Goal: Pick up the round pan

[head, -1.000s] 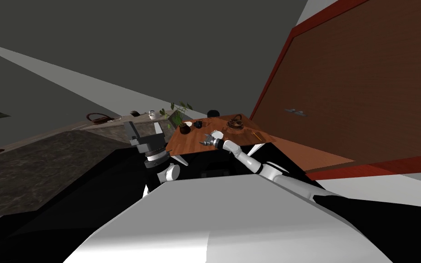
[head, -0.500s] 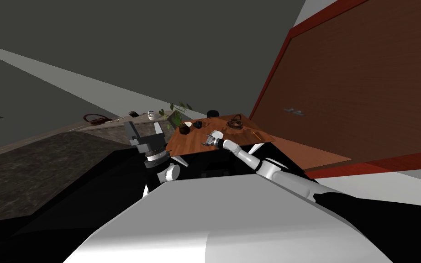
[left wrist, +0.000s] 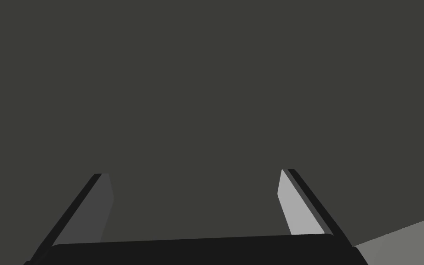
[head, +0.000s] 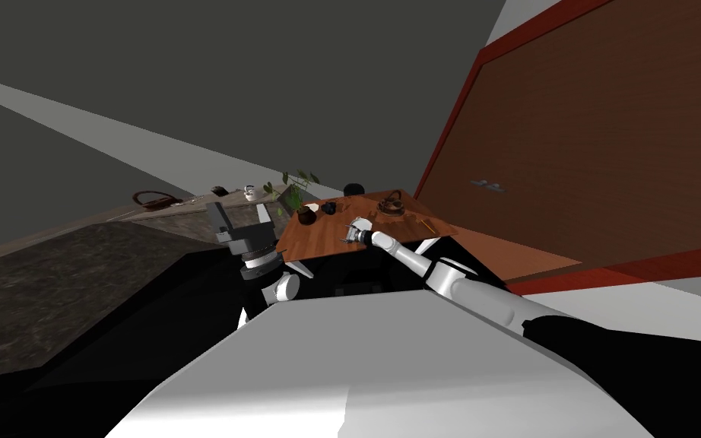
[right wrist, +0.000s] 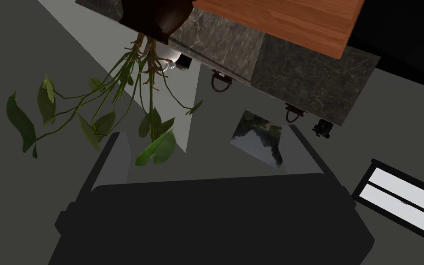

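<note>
**Right arm out over the table, gripper spread, pan lying apart from it**

Head view.
- A wooden table [head: 315,234] stands ahead. A dark stone counter [head: 75,281] runs off on its left, and a tall brown panel with a red frame [head: 607,137] stands on its right.
- At the table's left corner is a dark plant pot [head: 307,216] with green leaves, and a small dark item sits just beside it.
- Farther toward the panel side is a round brown vessel with an arched handle, which I take for the round pan [head: 392,205]. It sits upright on the tabletop with nothing touching it.
- The right arm is stretched over the table's near edge. The right gripper [head: 346,236] is low above the wood, nearer me than both pot and pan, clearly apart from the pan and turned toward the pot side.
- A small white thing lies close by its wrist; I cannot tell what it is.
- The left gripper [head: 240,210] is raised off the table's left corner, near the counter's edge, with its blades pointing up.

Left wrist view.
- The two fingers [left wrist: 298,207] stand wide apart with nothing between them.

Right wrist view.
- The camera is rolled, so the pot and its leaves look upside down.
- The fingers [right wrist: 117,158] are spread and grip nothing.
- Ahead of them are the plant pot with its trailing stems and leaves, then the table's wooden edge.
- Beyond that is the stone counter, carrying two reddish-brown looped items too small to name.
</note>
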Robot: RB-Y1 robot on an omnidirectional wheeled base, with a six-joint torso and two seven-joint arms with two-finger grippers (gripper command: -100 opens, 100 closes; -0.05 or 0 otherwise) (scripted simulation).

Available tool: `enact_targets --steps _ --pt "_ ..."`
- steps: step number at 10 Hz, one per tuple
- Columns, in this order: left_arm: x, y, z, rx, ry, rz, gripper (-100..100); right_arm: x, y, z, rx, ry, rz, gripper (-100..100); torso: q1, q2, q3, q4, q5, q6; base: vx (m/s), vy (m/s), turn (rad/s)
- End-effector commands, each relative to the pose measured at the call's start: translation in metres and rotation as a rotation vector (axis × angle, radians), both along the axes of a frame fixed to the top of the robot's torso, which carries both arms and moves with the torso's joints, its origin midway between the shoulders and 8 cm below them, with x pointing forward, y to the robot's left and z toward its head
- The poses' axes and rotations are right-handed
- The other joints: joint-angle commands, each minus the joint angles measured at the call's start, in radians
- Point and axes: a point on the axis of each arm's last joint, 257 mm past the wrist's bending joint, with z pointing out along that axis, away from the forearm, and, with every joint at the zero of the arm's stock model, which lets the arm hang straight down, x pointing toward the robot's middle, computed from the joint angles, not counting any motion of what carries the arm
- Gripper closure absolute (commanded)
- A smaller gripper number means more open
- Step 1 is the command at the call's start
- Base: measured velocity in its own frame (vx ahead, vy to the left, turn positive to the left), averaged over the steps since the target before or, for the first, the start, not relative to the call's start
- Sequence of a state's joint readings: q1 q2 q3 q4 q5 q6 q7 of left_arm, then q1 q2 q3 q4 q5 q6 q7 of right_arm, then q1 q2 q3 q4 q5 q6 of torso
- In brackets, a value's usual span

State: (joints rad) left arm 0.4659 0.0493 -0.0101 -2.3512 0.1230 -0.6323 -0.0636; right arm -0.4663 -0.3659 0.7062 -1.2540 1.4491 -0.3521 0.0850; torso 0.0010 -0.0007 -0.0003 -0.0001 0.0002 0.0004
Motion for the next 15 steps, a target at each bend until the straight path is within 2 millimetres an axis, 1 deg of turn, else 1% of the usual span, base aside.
enact_targets --steps 1,2,3,4,5,6,7,8,9,10,11,12,13,14,15 --pt "0.000 0.000 0.000 0.000 0.000 0.000 0 0.009 -0.013 -0.015 -0.087 -0.035 0.001 -100 0.000 0.000 0.000 0.000 0.000 0.000 0.011 0.019 -0.043" --pt "0.000 0.000 0.000 0.000 0.000 0.000 0 0.009 -0.014 -0.017 -0.105 -0.049 0.006 -100 0.000 0.000 0.000 0.000 0.000 0.000 0.014 0.023 -0.028" --pt "0.000 0.000 0.000 0.000 0.000 0.000 0 0.018 -0.028 -0.030 -0.176 -0.072 0.004 -100 0.000 0.000 0.000 0.000 0.000 0.000 0.026 0.032 -0.051" --pt "0.000 0.000 0.000 0.000 0.000 0.000 0 0.018 -0.030 -0.032 -0.205 -0.093 0.011 -100 0.001 -0.001 -0.001 0.000 0.000 0.000 0.023 0.032 -0.024" --pt "0.000 0.000 0.000 0.000 0.000 0.000 0 0.026 -0.042 -0.041 -0.275 -0.127 0.018 -100 0.001 -0.001 -0.001 0.000 0.000 0.000 0.021 0.040 -0.039" --pt "0.000 0.000 0.000 0.000 0.000 0.000 0 0.027 -0.047 -0.046 -0.299 -0.132 0.017 -100 0.001 -0.001 -0.001 0.000 0.000 0.000 0.020 0.031 -0.028" --pt "0.000 0.000 0.000 0.000 0.000 0.000 0 0.027 -0.047 -0.046 -0.299 -0.132 0.017 -100 0.001 -0.001 -0.001 0.000 0.000 0.000 0.010 0.012 0.001" --pt "0.000 0.000 0.000 0.000 0.000 0.000 0 0.035 -0.063 -0.056 -0.384 -0.171 0.026 -100 0.000 0.000 0.000 0.000 0.000 0.000 0.018 0.027 -0.040" --pt "0.000 0.000 0.000 0.000 0.000 0.000 0 0.035 -0.065 -0.059 -0.389 -0.167 0.023 -100 0.000 -0.001 0.000 0.000 0.000 0.000 0.020 0.030 -0.034" --pt "0.000 0.000 0.000 0.000 0.000 0.000 0 0.042 -0.078 -0.065 -0.466 -0.210 0.037 -100 0.001 -0.001 0.000 0.000 0.000 0.000 0.023 0.042 -0.042" --pt "0.000 0.000 0.000 0.000 0.000 0.000 0 0.043 -0.084 -0.070 -0.476 -0.199 0.030 -100 0.002 -0.001 -0.001 0.000 0.000 0.000 0.022 0.037 -0.021" --pt "0.000 0.000 0.000 0.000 0.000 0.000 0 0.049 -0.100 -0.079 -0.553 -0.231 0.040 -100 0.001 -0.001 -0.001 0.000 0.000 0.000 0.040 0.038 -0.044" --pt "0.000 0.000 0.000 0.000 0.000 0.000 0 0.049 -0.103 -0.081 -0.558 -0.226 0.037 -100 0.001 -0.002 -0.001 0.000 0.000 0.000 0.034 0.032 -0.027" --pt "0.000 0.000 0.000 0.000 0.000 0.000 0 0.054 -0.120 -0.090 -0.632 -0.250 0.047 -100 0.001 -0.002 -0.001 0.000 0.000 0.000 0.031 0.042 -0.041" --pt "0.000 0.000 0.000 0.000 0.000 0.000 0 0.054 -0.122 -0.091 -0.634 -0.248 0.046 -100 0.001 -0.002 -0.001 0.000 0.000 0.000 0.024 0.035 -0.026"
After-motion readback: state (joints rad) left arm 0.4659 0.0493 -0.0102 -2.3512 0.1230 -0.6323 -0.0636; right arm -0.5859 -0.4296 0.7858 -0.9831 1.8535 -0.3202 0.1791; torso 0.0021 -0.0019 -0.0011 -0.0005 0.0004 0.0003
